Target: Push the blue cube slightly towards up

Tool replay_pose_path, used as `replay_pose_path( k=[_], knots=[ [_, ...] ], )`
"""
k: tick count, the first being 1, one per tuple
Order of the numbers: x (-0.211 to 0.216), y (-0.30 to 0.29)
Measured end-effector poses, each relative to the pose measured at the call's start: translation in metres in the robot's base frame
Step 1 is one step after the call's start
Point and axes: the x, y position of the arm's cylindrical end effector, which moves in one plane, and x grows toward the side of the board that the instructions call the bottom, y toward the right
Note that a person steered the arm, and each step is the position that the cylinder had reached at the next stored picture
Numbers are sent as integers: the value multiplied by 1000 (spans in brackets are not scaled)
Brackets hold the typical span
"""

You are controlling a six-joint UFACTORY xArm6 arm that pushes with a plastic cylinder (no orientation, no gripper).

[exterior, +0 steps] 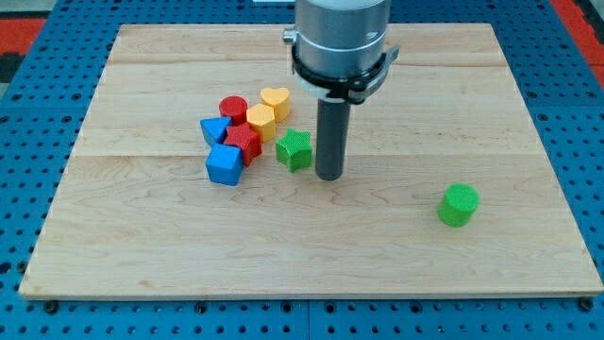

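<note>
The blue cube sits left of the board's centre, at the lower end of a cluster of blocks. Touching it above are a red star-like block and a blue triangular block. My tip rests on the board to the right of the cube, well apart from it. A green star-shaped block stands between the tip and the cluster, just left of the rod.
The cluster also holds a red cylinder, a yellow hexagonal block and a yellow heart. A green cylinder stands alone at the lower right. The wooden board lies on a blue perforated table.
</note>
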Motion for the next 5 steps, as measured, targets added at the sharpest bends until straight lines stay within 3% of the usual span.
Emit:
replay_pose_path(
  k=[1, 2, 3, 4, 5],
  knots=[
    [-22, -41],
    [-7, -40],
    [66, -62],
    [58, -102],
    [23, -102]
  ],
)
